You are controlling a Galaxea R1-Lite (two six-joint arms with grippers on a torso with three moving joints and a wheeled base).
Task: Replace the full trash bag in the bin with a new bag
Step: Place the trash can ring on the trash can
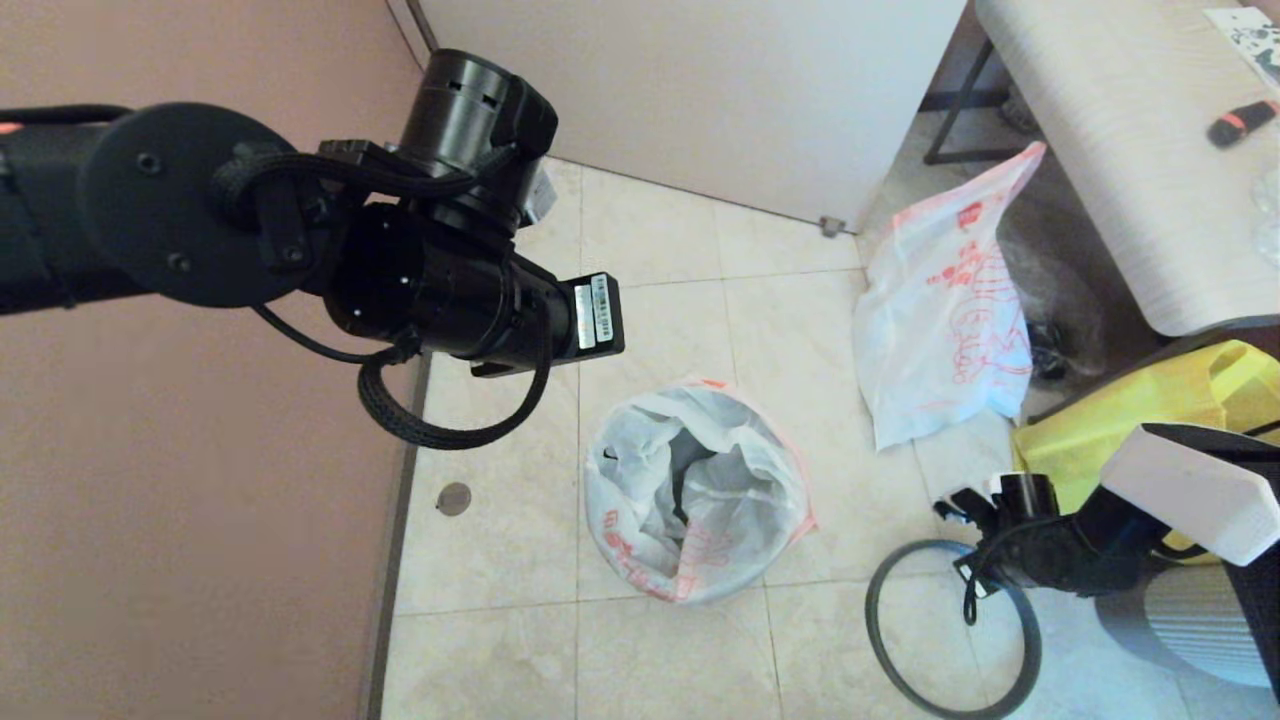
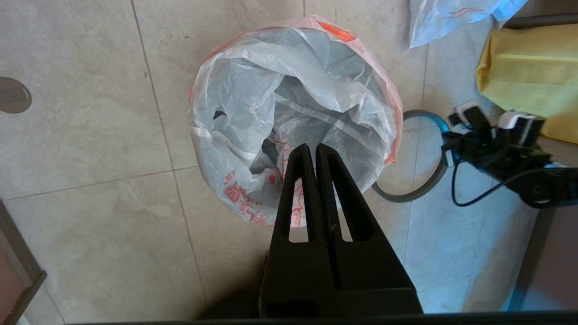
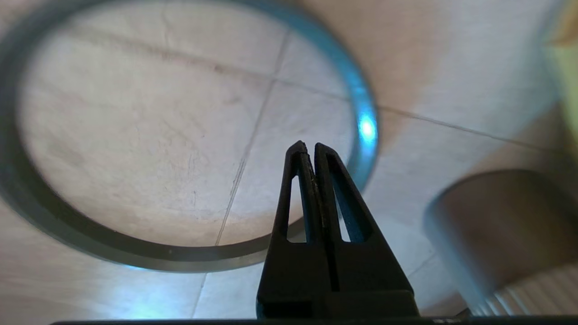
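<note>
One bin (image 1: 690,500) on tiled floor (image 1: 500,560), lined with one white printed bag (image 2: 253,108), pink rim folded over edge (bin wall itself hidden by plastic). One grey hoop (image 1: 885,650) flat on floor just beside. One more printed bag (image 1: 940,330) against table (image 1: 1120,150). One yellow bag (image 1: 1150,410) nearby. Left gripper (image 2: 312,151) clenched, empty, above bin. Right gripper (image 3: 308,149) clenched, empty, over hoop.

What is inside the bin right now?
The bin itself is covered by a limp printed bag draped over its rim. Inside shows only crumpled plastic; the bottom is hidden.
</note>
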